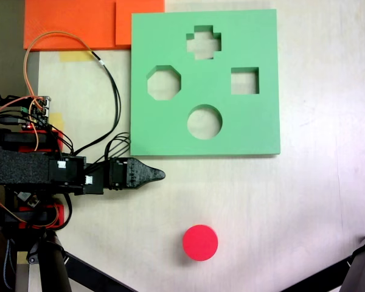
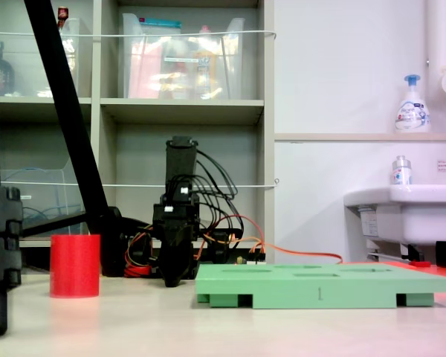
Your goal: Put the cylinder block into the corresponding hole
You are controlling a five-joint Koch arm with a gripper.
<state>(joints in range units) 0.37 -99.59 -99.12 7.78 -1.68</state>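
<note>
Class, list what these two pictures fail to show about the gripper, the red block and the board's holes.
- Gripper: open or shut cannot be told; from above the jaws overlap, and from the side they face the camera, dark.
- Red block: its underside is hidden in both fixed views.
- Round hole: in the side view the green board is seen edge-on, so hole shapes are unreadable.

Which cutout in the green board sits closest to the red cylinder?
The circular cutout, lowest of the four in the top-down fixed view, on the board edge facing the red cylinder.

I count one red cylinder block (image 1: 200, 243), one green foam board (image 1: 255, 128) with four cutouts, and two orange sheets (image 1: 70, 24).
</note>
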